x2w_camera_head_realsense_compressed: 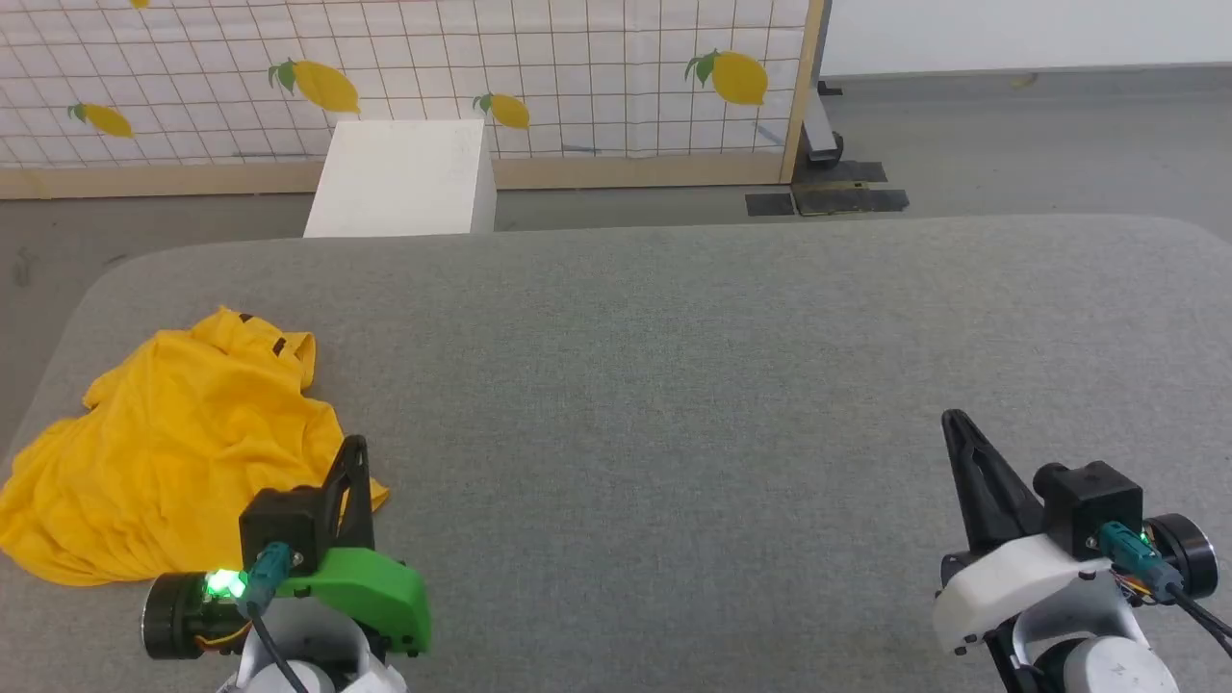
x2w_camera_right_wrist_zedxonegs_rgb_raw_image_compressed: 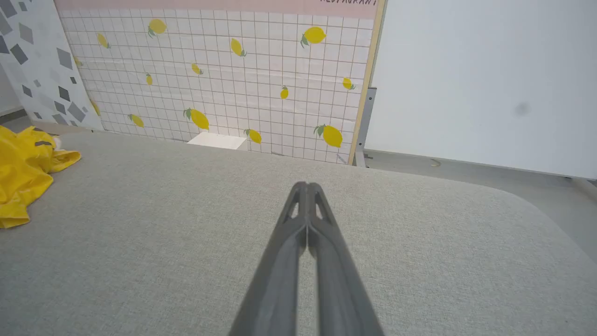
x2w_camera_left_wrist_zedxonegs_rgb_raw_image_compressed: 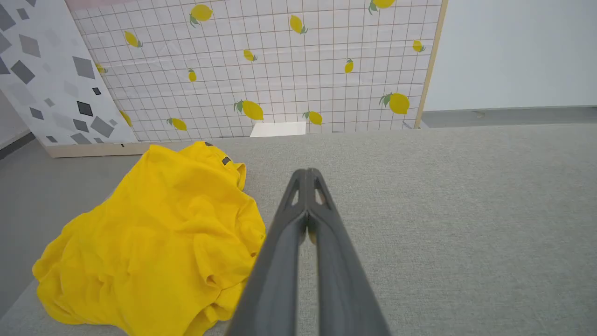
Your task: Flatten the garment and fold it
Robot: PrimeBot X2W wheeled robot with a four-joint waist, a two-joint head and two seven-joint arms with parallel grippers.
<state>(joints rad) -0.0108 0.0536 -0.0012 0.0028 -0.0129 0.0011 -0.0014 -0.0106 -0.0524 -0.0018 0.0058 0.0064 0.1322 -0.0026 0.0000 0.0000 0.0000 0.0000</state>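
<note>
Left fingers and right fingers pressed together, empty; garment crumpled beside left pair.

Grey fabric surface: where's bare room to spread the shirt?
Bare: grey fabric surface from the crumpled bright yellow cotton T-shirt rightward, past the right gripper to its rounded right edge. Crowded: left side, T-shirt heaped beside the left gripper.
</note>
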